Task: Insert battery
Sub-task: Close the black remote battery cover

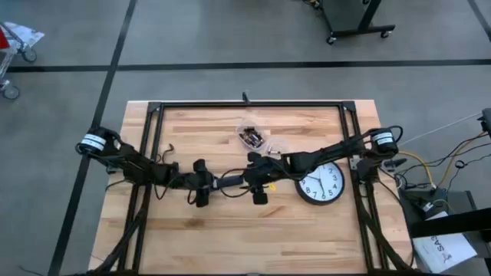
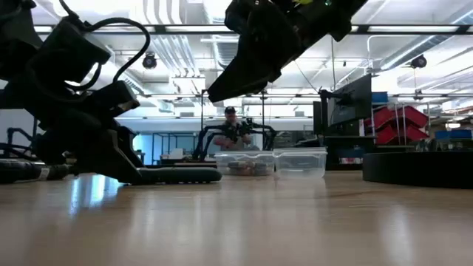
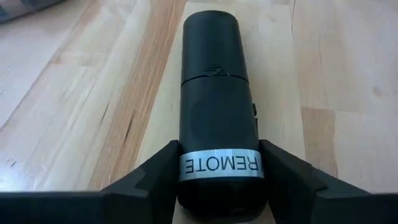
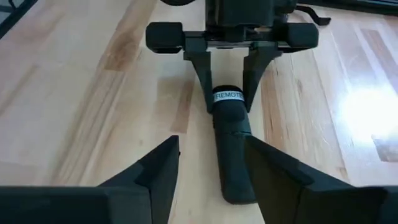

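remote point(image 3: 217, 112) label "REMOTE" | left gripper point(image 3: 219, 171) clamps it | right gripper point(image 4: 208, 165) apparently open

Wooden table point(image 1: 192, 238) framed by black rails, seen from directly above, with both dark arms reaching inward and meeting near its middle. Left gripper point(image 1: 217, 183) at one end of a slim black remote point(image 1: 230, 182) lying flat on the wood, right gripper point(image 1: 259, 182) over the remote's other end. Clear plastic container point(image 1: 250, 136) of small items behind the arms; round white-faced clock point(image 1: 321, 185) flat on the table just beside the right arm.
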Available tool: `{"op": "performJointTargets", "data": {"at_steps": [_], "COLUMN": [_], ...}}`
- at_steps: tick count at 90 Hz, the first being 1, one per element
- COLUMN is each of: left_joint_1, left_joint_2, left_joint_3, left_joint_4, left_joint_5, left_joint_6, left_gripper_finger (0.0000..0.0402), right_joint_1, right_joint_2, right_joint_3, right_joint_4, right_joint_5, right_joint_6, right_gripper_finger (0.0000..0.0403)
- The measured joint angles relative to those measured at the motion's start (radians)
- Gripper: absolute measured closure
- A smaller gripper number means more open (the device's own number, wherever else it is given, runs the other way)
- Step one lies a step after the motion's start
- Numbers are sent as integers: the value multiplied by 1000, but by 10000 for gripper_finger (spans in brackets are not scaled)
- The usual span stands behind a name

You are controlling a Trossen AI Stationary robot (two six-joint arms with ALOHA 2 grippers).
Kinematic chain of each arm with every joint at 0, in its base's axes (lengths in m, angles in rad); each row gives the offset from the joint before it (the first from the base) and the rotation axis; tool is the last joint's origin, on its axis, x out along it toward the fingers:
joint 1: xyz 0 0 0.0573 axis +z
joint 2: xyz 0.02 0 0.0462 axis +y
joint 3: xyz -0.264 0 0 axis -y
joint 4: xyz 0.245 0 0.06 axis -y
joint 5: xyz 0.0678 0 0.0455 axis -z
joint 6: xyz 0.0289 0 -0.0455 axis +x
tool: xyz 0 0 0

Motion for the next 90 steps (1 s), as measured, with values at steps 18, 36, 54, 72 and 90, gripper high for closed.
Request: {"op": "performJointTargets", "data": {"at_steps": [18, 36, 54, 72, 90], "left_joint_1": [1, 58, 126, 184, 208], "left_joint_2": [-17, -114, -239, -360, -429], "left_joint_3": [0, -1, -3, -2, -2], "left_joint_4": [-3, -97, -198, -255, -246], "left_joint_5": [-2, 92, 199, 322, 394], "left_joint_6": [-37, -163, -211, -300, -393], "left_gripper_finger": [237, 238, 239, 240, 240], "right_joint_1": [2, -1, -3, 4, 3], "right_joint_2": [0, 8, 71, 106, 124], "right_joint_3": [0, 0, -1, 0, 0], "right_joint_4": [2, 21, 43, 71, 98], "right_joint_5": [1, 79, 78, 224, 290], "right_joint_6": [-72, -317, -417, -472, -497], "right_gripper_finger": [248, 232, 191, 176, 191]}}
